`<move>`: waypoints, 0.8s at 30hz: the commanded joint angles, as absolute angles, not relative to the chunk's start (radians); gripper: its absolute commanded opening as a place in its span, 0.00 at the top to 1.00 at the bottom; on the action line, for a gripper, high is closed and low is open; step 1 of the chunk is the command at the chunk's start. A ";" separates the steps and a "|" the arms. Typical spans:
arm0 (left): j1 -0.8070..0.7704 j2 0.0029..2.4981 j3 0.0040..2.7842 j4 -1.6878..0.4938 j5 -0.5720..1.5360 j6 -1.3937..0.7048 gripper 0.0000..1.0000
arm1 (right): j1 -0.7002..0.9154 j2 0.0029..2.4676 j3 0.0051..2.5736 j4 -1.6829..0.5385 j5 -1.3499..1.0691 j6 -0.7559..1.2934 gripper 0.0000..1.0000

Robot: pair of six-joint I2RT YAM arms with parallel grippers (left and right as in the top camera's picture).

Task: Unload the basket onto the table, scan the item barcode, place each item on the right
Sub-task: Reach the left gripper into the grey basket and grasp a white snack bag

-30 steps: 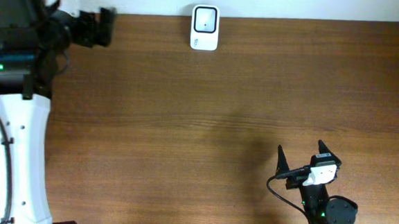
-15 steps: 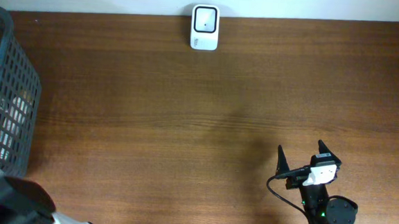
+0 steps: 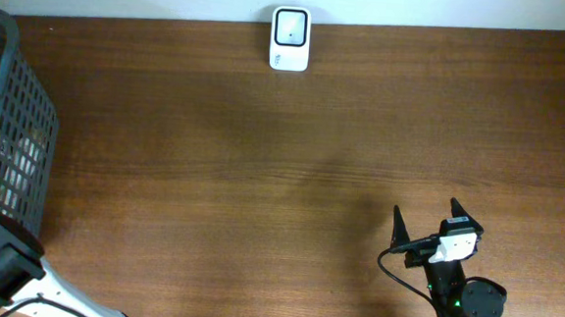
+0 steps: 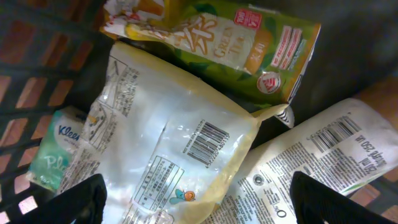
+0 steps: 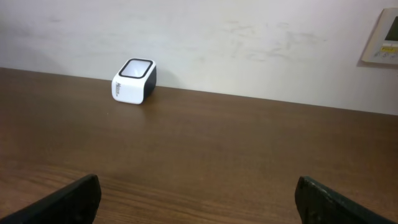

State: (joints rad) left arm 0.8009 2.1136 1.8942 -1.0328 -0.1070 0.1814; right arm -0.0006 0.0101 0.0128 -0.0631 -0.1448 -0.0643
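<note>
The item closest to the left end effector (image 4: 200, 200) is a glossy, pale yellow pouch (image 4: 168, 149). It has a crinkled, shiny face, blocks of small print and a black barcode (image 4: 206, 142) facing up near its right edge. It lies inside a dark mesh basket (image 3: 18, 113) that stands at the left edge of the worktop (image 3: 262, 177).

The pouch rests on top of the other goods in the basket. A green carton (image 4: 242, 46) of green tea lies tilted just behind it. A white packet (image 4: 323, 162) with dense lettering and its own barcode reaches out from under the pouch's right corner. A mint-green tissue pack (image 4: 53, 155) sits at the pouch's left side, against the basket wall.

The left end effector is released. Its two dark fingers stand wide apart at the bottom corners of the wrist view, above the pouch, and grip nothing.

A scanner (image 3: 290, 39), a small white box with a dark window on top, stands at the far edge of the worktop by the wall, well apart from the basket. The right end effector (image 3: 426, 211) is over the near right part of the worktop. It is also released, with its fingers spread and empty, and the scanner shows far ahead in its wrist view.
</note>
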 commanded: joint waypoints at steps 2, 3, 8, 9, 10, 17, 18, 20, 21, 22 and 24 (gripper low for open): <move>0.802 2.131 1.871 -1.034 -0.102 0.260 0.06 | -0.008 0.004 0.006 -0.065 -0.150 -0.071 0.01; 0.802 2.131 1.849 -1.034 -0.133 0.260 0.06 | -0.008 0.004 0.006 -0.065 -0.150 -0.071 0.01; 0.809 2.131 1.798 -1.026 -0.216 0.260 0.05 | -0.008 0.004 0.006 -0.065 -0.150 -0.071 0.01; 0.814 2.131 1.798 -1.026 -0.234 0.259 0.06 | -0.008 0.004 0.006 -0.065 -0.150 -0.071 0.01; 0.823 2.131 1.793 -1.023 -0.238 0.259 0.07 | -0.008 0.004 0.006 -0.065 -0.150 -0.071 0.01; 0.872 2.132 1.744 -0.955 -0.232 0.259 0.16 | -0.008 0.004 0.006 -0.065 -0.150 -0.071 0.01; 0.871 2.132 1.744 -0.950 -0.228 0.259 0.20 | -0.008 0.004 0.006 -0.065 -0.150 -0.071 0.01; 0.871 2.132 1.744 -0.936 -0.218 0.255 0.39 | -0.008 0.004 0.006 -0.065 -0.150 -0.071 0.01; 0.871 2.132 1.744 -0.934 -0.207 0.255 0.51 | -0.008 0.004 0.006 -0.065 -0.150 -0.071 0.01; 0.871 2.132 1.744 -0.934 -0.184 0.255 0.75 | -0.008 0.004 0.006 -0.065 -0.150 -0.071 0.01; 0.871 2.132 1.745 -0.934 -0.160 0.255 0.96 | -0.008 0.004 0.006 -0.065 -0.150 -0.071 0.01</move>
